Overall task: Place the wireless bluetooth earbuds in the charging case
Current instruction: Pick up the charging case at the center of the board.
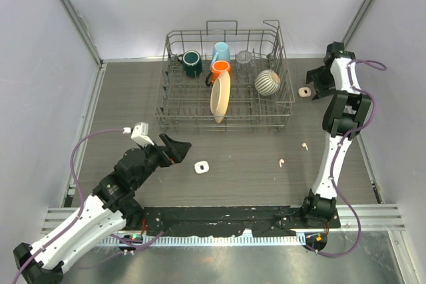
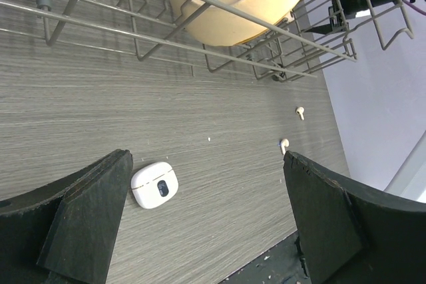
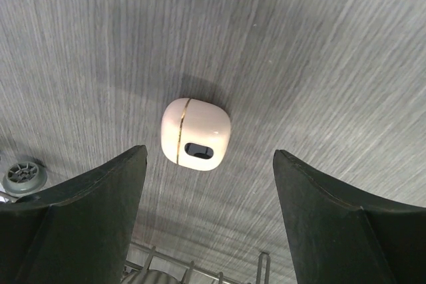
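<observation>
Earbuds [image 1: 305,145]: we count two, loose on the worktop [image 1: 133,98], right of the white charging case [image 1: 202,167]; none seated. Beige case [image 3: 196,134] beside the dish rack [image 1: 163,108]. Left gripper [image 1: 178,151] and right gripper [image 3: 210,211] spread wide, empty. All insertion remains, we judge.

Wire dish rack [image 1: 162,92] on grey surface [image 1: 126,101].
Inside: dark green mug [image 1: 192,63], blue mug [image 1: 221,51], orange mug [image 1: 221,68], clear glass [image 1: 244,58], striped round cup [image 1: 267,82], cream bowl [image 1: 220,96] standing on edge.
</observation>
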`<state>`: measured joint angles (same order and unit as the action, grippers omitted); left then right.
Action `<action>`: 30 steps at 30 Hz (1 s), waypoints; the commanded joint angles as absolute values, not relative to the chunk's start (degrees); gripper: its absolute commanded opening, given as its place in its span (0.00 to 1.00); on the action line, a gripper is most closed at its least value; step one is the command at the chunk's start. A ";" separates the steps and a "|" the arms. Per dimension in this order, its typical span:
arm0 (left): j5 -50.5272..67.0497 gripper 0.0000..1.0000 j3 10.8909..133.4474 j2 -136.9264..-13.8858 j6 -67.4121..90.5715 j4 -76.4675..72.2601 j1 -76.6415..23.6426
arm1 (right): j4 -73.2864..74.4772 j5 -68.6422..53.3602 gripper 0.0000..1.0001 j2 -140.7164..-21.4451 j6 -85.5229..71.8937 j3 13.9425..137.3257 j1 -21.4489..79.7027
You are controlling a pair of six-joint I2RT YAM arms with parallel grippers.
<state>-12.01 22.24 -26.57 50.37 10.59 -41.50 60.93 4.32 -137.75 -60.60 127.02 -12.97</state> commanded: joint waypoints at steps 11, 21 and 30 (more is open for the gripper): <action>-13.89 1.00 22.15 -24.53 50.63 9.23 -41.13 | 57.31 4.74 0.79 -140.62 -61.35 131.22 -11.43; -15.46 1.00 21.88 -23.47 50.80 10.28 -41.22 | 55.29 5.19 0.78 -140.97 -63.72 129.73 -11.51; -16.26 1.00 21.01 -20.40 50.18 9.23 -41.22 | 54.67 5.01 0.73 -141.33 -64.95 127.97 -11.43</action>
<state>-14.92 21.63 -21.89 50.57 11.38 -41.47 55.88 4.14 -141.14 -63.37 128.33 -11.60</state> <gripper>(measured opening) 0.996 0.740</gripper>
